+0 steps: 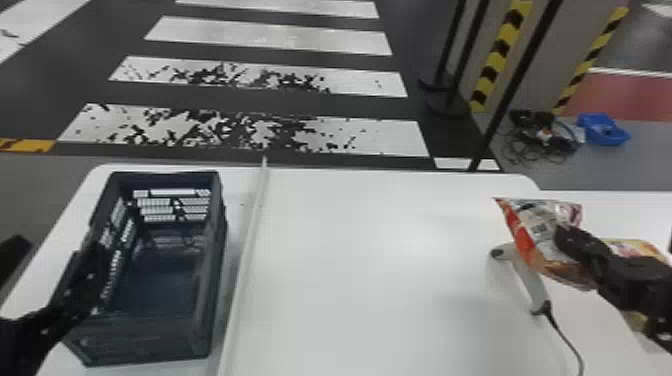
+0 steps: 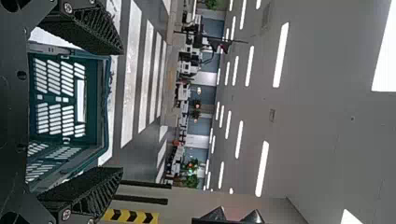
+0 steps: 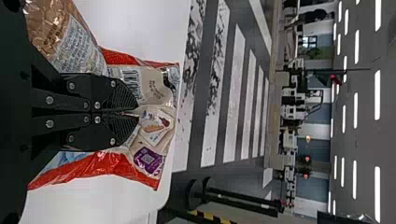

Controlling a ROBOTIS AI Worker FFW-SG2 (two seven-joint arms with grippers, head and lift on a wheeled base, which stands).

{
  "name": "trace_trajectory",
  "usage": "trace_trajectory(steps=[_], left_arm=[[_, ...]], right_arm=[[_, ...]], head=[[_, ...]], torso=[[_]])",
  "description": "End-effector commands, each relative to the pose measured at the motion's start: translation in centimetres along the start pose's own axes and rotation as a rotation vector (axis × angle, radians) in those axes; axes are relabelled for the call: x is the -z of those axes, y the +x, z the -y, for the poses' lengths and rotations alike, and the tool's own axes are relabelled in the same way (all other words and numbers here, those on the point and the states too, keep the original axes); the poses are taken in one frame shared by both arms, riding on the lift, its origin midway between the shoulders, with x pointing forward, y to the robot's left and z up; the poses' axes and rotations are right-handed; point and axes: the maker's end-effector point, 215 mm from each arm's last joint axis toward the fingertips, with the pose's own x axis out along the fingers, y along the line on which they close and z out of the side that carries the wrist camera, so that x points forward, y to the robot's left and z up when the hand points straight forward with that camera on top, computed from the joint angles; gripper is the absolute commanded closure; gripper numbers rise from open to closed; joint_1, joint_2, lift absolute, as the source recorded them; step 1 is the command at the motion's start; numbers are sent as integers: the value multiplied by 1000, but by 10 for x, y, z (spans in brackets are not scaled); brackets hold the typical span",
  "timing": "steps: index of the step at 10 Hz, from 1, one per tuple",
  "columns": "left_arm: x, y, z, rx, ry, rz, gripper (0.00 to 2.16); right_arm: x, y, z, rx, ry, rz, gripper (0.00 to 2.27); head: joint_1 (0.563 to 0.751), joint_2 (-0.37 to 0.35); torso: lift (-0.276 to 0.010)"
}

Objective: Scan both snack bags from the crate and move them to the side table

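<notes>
My right gripper (image 1: 565, 237), at the right of the head view, holds a red-and-silver snack bag (image 1: 532, 227) above the white hand scanner (image 1: 525, 280). The right wrist view shows the right gripper (image 3: 135, 113) shut on the snack bag (image 3: 152, 88), whose printed side has a barcode. A yellowish packet (image 1: 637, 247) lies behind the right arm, partly covered by it. At far left, my left gripper (image 1: 92, 260) is over the left wall of the dark crate (image 1: 145, 340), whose floor is bare. In the left wrist view the left gripper (image 2: 122, 111) stands open, the crate (image 2: 91, 109) beyond its fingers.
The white main table (image 1: 350, 250) has a raised strip (image 1: 245, 240) running beside the crate. The scanner's black cable (image 1: 570, 345) trails to the front edge. At the right, the side table (image 1: 620, 212) adjoins the main one. Dark posts (image 1: 515, 85) stand behind the tables.
</notes>
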Motion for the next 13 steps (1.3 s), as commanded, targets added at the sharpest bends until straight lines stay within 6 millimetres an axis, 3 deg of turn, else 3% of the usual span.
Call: trace_trajectory(steps=[1,2,4,6,7,10,11,12,13], left_arm=[[-1,0,7,12,-1,17,113],[-1,1,8,17,5,17,113],[0,0,5,18,12,10,113],[-4,-2,4,21,21,17,113],[-8,-3,3,21,23,26,113],[-19,-6,5,24,30,60,113],[-21,-8,7,31,31,64,113],[-21,-10,7,30,32,65,113],[-24,-13,7,28,37,75,113]], right_arm=[[2,15,83,124,-46,-55,2243],[4,23,127,194,-57,-79,2240],[11,41,195,342,-144,-137,2243],[15,41,250,502,-160,-124,2243],[17,41,262,534,-184,-120,2243],[39,43,267,560,-258,-186,2226],[42,44,266,557,-259,-194,1447],[47,43,266,558,-255,-206,9],[57,39,266,557,-247,-221,-2]], head=[[695,-193],[695,-230],[695,-340],[695,-350],[695,-350],[695,-350],[695,-350],[695,-350],[695,-350]], torso=[[-95],[-95],[-95],[-95],[-95],[-95],[-95],[-95],[-95]])
